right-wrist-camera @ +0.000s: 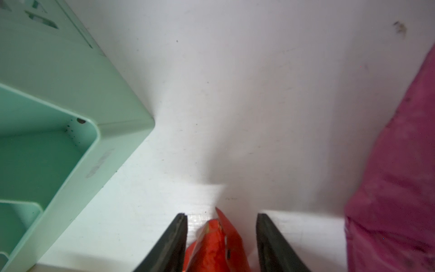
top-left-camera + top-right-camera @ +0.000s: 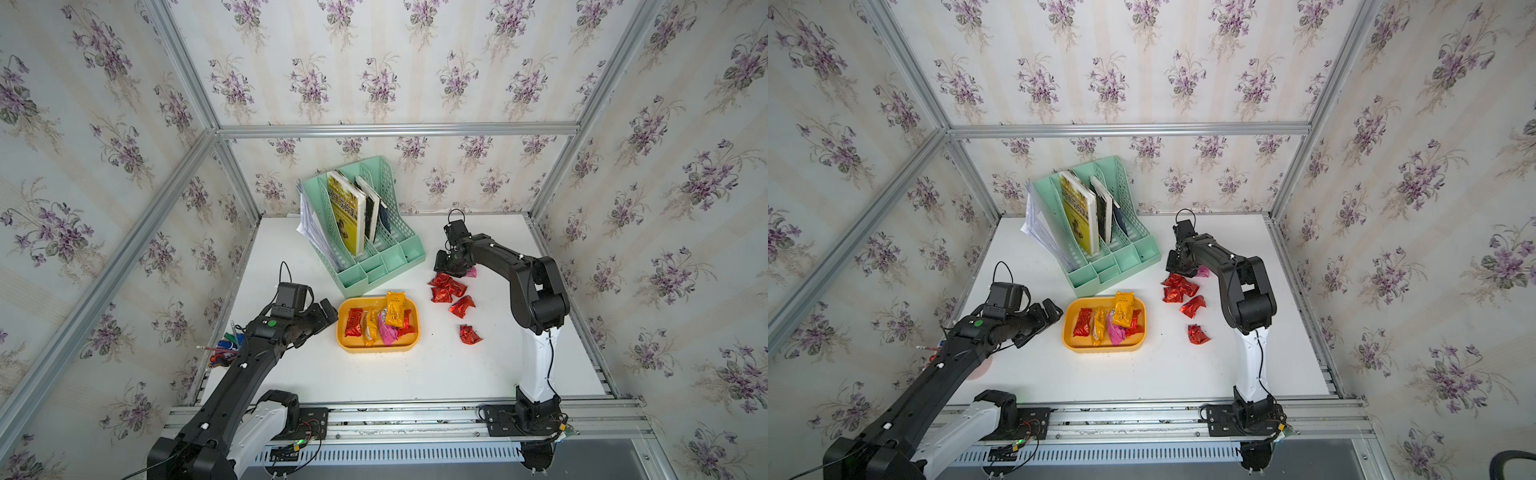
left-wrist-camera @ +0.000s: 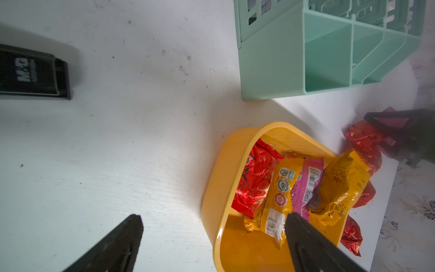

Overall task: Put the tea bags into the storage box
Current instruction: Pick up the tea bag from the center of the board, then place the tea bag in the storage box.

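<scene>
red tea bag (image 1: 214,245) lies between the right gripper's (image 1: 221,215) parted jaws.

Yellow-orange box (image 2: 376,348) there, holding red, orange-yellow and pink tea bags (image 2: 394,308); more shiny red ones out on the white table (image 2: 457,374), plus a pink bag (image 2: 471,272). Mint green rack (image 2: 390,259), yellow book (image 2: 345,212). Arms (image 2: 528,274) black and white. Wallpaper (image 2: 374,62): pale stripes, purple flowers, all round.

White "M&G" on black case (image 3: 30,73); yellow book (image 2: 347,216) cover characters unreadable.
</scene>
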Controlling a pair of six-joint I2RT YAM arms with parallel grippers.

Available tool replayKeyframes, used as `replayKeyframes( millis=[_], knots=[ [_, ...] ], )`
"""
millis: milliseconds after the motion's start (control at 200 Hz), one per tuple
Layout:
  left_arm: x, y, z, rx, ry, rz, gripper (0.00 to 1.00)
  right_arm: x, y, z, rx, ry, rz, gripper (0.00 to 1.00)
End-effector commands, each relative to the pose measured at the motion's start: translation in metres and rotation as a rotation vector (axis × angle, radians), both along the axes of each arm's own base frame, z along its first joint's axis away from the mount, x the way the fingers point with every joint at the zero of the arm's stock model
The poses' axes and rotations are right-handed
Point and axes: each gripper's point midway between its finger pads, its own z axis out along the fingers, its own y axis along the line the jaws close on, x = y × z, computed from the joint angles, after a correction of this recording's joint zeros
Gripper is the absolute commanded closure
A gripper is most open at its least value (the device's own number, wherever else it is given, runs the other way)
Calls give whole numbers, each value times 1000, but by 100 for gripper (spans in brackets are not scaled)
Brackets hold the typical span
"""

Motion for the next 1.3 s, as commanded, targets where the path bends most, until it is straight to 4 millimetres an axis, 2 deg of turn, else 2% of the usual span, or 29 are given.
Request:
replayKeyframes(
  millis=[0, 95, 180, 355, 475, 545, 684, 694, 714, 934, 1019, 1089, 1294],
  knots=[
    [1, 2, 0, 12, -4, 8, 1, 1, 2, 3, 17, -9, 3, 62],
    [0, 2, -1, 13, 0, -1, 1, 0, 2, 9, 19, -21, -4, 71],
    [-1, 2, -1, 17, 2, -11, 1, 2, 1, 19, 23, -43, -8, 75],
    [0, 0, 0, 22, 5, -35, 1, 0, -1, 50, 35, -98, -18, 77],
    [1, -3, 0, 19, 9, -58, 1, -12, 12, 78, 77, -149, 19, 77],
    [1, -5, 0, 17, 16, -77, 1, -25, 28, 93, 87, -179, 62, 76],
    [0, -9, -3, 8, 42, -114, 1, -59, 72, 114, 99, -232, 155, 76],
    [0, -10, -4, 7, 44, -118, 1, -68, 84, 115, 103, -234, 184, 76],
    [-1, -11, -4, 4, 48, -124, 1, -75, 95, 117, 107, -238, 206, 76],
    [-10, -16, -8, -14, 92, -175, 1, -139, 177, 130, 126, -300, 354, 76],
    [-16, -15, -9, -7, 110, -191, 1, -161, 205, 125, 123, -309, 416, 76],
    [-22, -14, -10, 1, 127, -205, 1, -175, 221, 113, 112, -293, 457, 76],
    [-36, -15, -7, -17, 127, -223, 1, -200, 256, 83, 79, -256, 557, 75]
  ],
)
